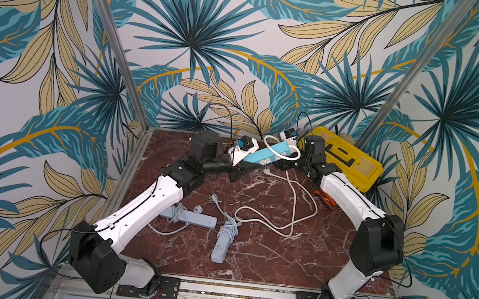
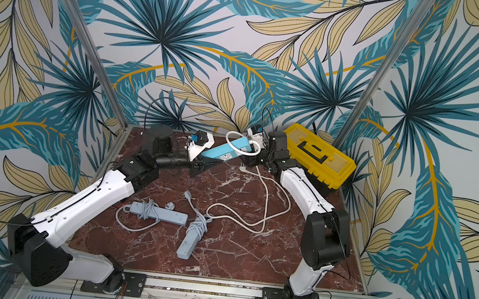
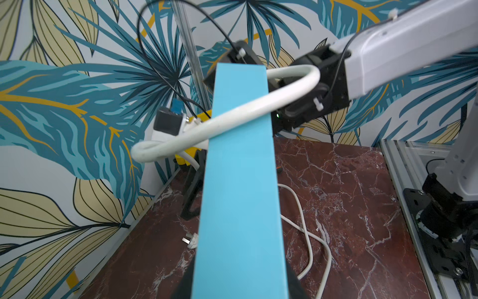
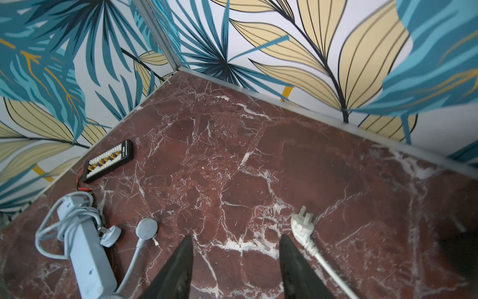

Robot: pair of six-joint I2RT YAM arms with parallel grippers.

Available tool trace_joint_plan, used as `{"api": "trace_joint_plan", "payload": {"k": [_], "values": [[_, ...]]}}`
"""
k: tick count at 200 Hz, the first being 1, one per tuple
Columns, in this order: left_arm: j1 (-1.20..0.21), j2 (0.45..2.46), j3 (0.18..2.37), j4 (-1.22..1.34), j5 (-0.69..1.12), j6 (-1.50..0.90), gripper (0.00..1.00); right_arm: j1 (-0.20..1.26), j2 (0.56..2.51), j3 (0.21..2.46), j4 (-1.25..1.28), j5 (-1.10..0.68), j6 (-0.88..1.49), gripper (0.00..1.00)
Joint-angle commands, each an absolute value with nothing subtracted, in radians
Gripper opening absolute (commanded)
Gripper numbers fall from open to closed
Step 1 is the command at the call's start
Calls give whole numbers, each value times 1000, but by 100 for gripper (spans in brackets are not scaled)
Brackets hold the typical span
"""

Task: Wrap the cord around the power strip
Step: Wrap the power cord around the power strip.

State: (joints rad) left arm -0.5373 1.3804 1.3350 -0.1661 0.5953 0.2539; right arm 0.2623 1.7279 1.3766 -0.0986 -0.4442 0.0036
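The blue power strip (image 1: 265,156) (image 2: 225,151) hangs tilted above the back of the table, with my left gripper (image 1: 241,165) (image 3: 239,292) shut on its upper end. In the left wrist view the strip (image 3: 240,181) fills the middle, and one loop of the white cord (image 3: 232,116) (image 1: 281,147) lies across it. The rest of the cord (image 1: 292,211) trails down onto the table and ends in a white plug (image 4: 302,227) (image 3: 191,242). My right gripper (image 4: 236,240) (image 1: 280,164) points mostly sideways beside the strip's lower end, open with nothing between its fingers.
Two grey power strips (image 1: 190,216) (image 1: 223,240) with cords wound round them lie near the front left. A yellow toolbox (image 1: 350,163) stands at the back right, with an orange-handled tool (image 1: 323,198) beside my right arm. A black connector board (image 4: 111,160) lies by the wall.
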Motion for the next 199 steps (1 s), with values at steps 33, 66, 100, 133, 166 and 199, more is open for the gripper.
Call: {"api": "trace_joint_plan", "payload": {"k": [33,66,100,133,166,199], "values": [[-549,1367,1431,-81,441,125,0,262,1812,1208,196,-268,152,61],[-524,1384,1447,-81,220,153,0,269,1698,1067,215,-128,74,37],[-512,1449,1485,-81,88,253,0,311,1502,966,156,29,-74,5],[-491,1546,1530,-81,-94,383,0,456,1361,944,47,218,-421,0],[-497,1635,1518,-100,-97,562,0,544,1267,1035,-24,252,-772,0],[-535,1602,1402,-186,108,683,0,541,1287,1330,-249,160,-894,0]]}}
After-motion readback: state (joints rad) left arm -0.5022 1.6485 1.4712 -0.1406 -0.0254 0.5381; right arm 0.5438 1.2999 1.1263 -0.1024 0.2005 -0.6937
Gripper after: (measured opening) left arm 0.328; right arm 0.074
